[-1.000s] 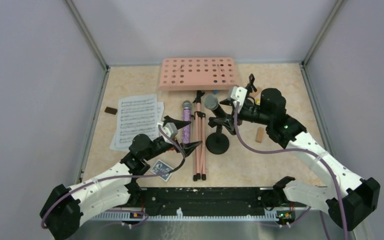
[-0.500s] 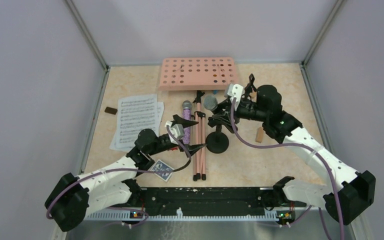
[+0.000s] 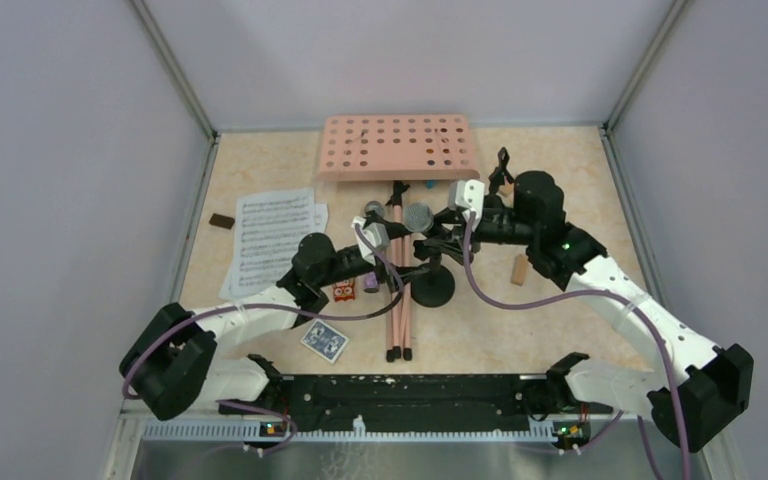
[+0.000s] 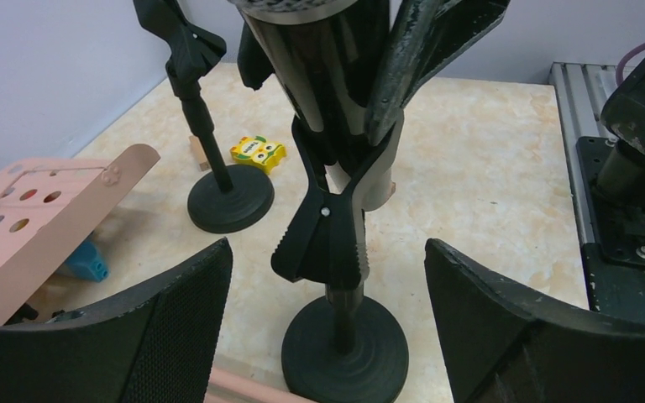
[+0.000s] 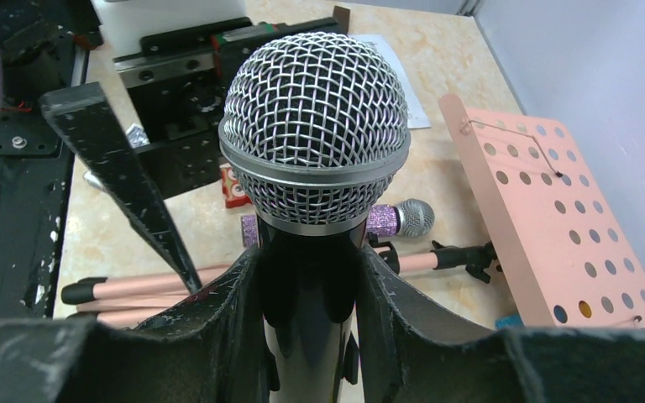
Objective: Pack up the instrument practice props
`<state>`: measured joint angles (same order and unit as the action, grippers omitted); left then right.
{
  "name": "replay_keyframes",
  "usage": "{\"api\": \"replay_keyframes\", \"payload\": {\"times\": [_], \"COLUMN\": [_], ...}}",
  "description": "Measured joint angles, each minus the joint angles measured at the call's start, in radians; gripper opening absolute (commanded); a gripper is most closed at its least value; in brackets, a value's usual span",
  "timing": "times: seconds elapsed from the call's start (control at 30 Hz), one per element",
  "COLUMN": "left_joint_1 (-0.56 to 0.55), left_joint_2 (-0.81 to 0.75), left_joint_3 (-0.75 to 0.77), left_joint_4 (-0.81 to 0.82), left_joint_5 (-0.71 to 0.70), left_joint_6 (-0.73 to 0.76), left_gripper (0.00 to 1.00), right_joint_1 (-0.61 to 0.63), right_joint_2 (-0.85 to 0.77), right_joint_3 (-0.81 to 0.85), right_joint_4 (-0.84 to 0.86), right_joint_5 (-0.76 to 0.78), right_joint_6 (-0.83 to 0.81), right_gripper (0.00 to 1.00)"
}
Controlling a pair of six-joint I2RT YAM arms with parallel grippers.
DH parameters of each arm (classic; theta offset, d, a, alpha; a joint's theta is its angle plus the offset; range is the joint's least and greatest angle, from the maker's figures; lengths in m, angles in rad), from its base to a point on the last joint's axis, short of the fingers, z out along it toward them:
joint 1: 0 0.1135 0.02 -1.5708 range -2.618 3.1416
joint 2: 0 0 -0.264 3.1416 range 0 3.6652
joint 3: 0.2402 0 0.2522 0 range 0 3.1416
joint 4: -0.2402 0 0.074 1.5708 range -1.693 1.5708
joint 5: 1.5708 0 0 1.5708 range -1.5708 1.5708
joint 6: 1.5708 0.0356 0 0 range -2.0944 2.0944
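Pale lilac walls enclose a beige marbled desk (image 3: 560, 320) on which the props are spread. At its middle, the black microphone (image 5: 315, 126) with the grey mesh head is pinched by the right tool (image 5: 311, 311), whose 2 fingers (image 5: 218, 327) are pressed against opposite sides of the black body just below the head. The microphone stands nearly upright in the spring clip of a round-based mic holder (image 4: 344, 357).

The left tool (image 4: 327, 252) is spread wide, with 1 finger to each side of that holder's stem and clip, touching neither. A second mic holder (image 4: 228, 197) is seen standing further back, beside a yellow toy (image 4: 258, 151).

The purple-glitter microphone (image 5: 395, 218) lies flat on the desk beyond the right tool, next to the pink tripod legs (image 3: 398, 310). The salmon-pink music rack (image 3: 397, 146) lies at the far edge, and the sheet-music pages (image 3: 270, 240) are well to the left.

From above, most of the purple-glitter microphone is hidden under the left arm. In the left wrist view the black microphone's head is cut off at the top edge.
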<state>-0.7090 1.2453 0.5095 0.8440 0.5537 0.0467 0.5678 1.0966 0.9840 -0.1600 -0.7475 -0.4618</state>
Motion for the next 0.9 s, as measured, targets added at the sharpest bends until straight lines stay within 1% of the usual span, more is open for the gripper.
{"api": "replay_keyframes", "payload": {"times": [0.03, 0.13, 0.33, 0.37, 0.4, 0.47, 0.5, 0.63, 0.77, 0.9], "left_joint_1": [0.003, 0.014, 0.023, 0.023, 0.023, 0.023, 0.026, 0.028, 0.032, 0.034], "left_joint_2": [0.010, 0.043, 0.091, 0.101, 0.108, 0.124, 0.130, 0.147, 0.157, 0.158], "left_joint_3": [0.006, 0.032, 0.068, 0.079, 0.087, 0.105, 0.115, 0.142, 0.151, 0.151], "left_joint_4": [0.003, 0.003, -0.002, -0.010, -0.016, -0.029, -0.037, -0.055, -0.057, -0.057], "left_joint_5": [0.010, 0.047, 0.101, 0.114, 0.122, 0.145, 0.161, 0.196, 0.201, 0.205], "left_joint_6": [-0.003, -0.018, -0.027, -0.027, -0.029, -0.031, -0.036, -0.042, -0.036, -0.036], "left_gripper": [0.80, 0.73, 0.52, 0.44, 0.33, 0.07, 0.00, 0.00, 0.00, 0.07], "right_joint_1": [0.000, 0.000, 0.000, 0.000, 0.000, 0.000, 0.000, 0.000, 0.001, 0.001], "right_joint_2": [-0.003, -0.011, -0.016, -0.016, -0.016, -0.016, -0.016, -0.026, -0.069, -0.127], "right_joint_3": [0.000, 0.000, 0.000, 0.000, 0.000, 0.004, 0.008, 0.026, 0.032, 0.061], "right_joint_4": [-0.005, -0.017, -0.027, -0.027, -0.027, -0.032, -0.033, -0.042, 0.015, 0.087], "right_joint_5": [-0.004, -0.012, -0.018, -0.018, -0.018, -0.014, -0.011, 0.009, 0.060, 0.138], "right_joint_6": [-0.006, -0.018, -0.032, -0.032, -0.032, -0.034, -0.032, 0.005, 0.068, 0.117], "right_gripper": [0.00, 0.00, 0.00, 0.00, 0.00, 0.00, 0.00, 0.00, 0.00, 0.00]}}
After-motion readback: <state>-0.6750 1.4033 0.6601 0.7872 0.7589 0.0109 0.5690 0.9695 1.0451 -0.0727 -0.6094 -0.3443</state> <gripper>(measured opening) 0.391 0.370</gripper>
